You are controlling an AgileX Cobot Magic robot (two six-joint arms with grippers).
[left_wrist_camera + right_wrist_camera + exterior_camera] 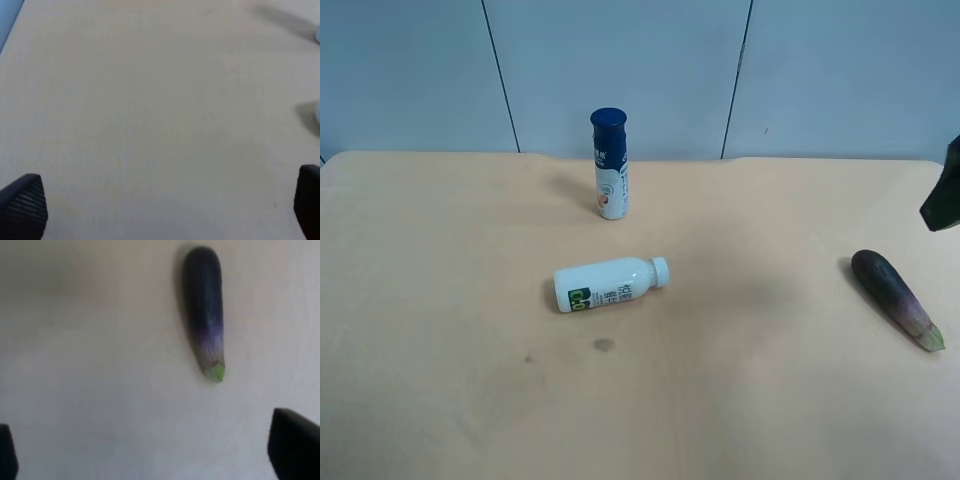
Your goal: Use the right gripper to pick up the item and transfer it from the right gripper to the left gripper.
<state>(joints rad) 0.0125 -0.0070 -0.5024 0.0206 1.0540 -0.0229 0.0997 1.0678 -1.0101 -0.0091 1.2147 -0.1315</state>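
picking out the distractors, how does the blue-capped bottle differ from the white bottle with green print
The blue-capped bottle stands upright; the white bottle with green print lies on its side. Cap: dark blue on the blue-capped bottle, white on the white bottle with green print. Both have white bodies and rest on the table.

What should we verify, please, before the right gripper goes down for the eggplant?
1. Right gripper open: ok, jaws stand wide apart and hold nothing.
2. Eggplant lying free on the table: ok, nothing touches it.
3. Eggplant between the right jaws: not ok, it lies beyond the fingertips.
4. Left gripper open and empty for the handover: ok, only bare table shows between its jaws.
5. Lying white bottle and upright blue-capped bottle clear of the eggplant: ok, both stand well apart from it.
6. Right gripper's height over the table: cannot tell.
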